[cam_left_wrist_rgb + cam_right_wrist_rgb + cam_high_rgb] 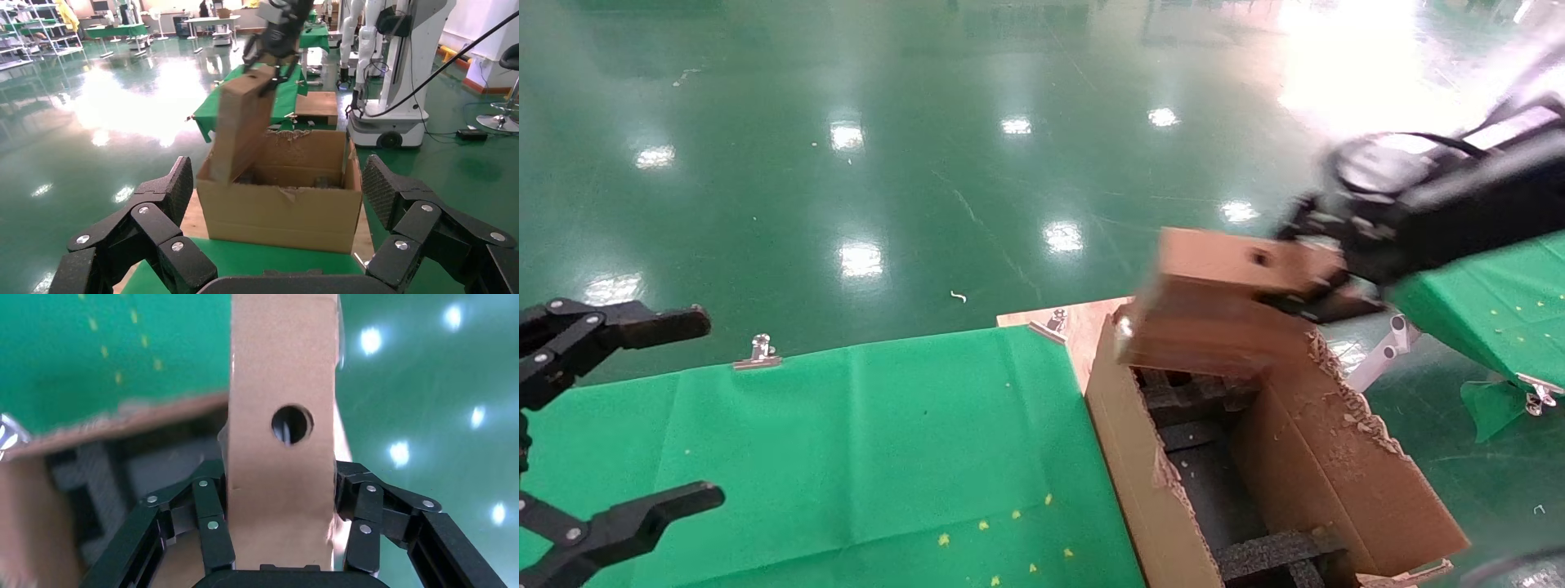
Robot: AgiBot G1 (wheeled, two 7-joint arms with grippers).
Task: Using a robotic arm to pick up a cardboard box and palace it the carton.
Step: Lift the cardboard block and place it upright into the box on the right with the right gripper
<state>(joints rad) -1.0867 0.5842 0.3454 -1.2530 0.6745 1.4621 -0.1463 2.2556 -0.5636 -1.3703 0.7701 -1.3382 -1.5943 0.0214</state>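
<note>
My right gripper (1324,282) is shut on the cardboard box (1238,261), a small brown box with a round hole, and holds it tilted over the far end of the carton (1336,457). In the right wrist view the fingers (208,505) press both sides of the cardboard box (281,373), with the carton's rim (141,410) and black foam (92,471) beyond. In the left wrist view the cardboard box (242,128) leans with its lower corner at the carton's (281,214) opening. My left gripper (708,407) stays open and empty at the near left.
The carton stands at the right end of a green cloth table (846,457), partly on a wooden board (1083,322). Metal clips (758,353) hold the cloth's far edge. A second green table (1500,302) is at the right, and a white robot (398,61) stands behind the carton.
</note>
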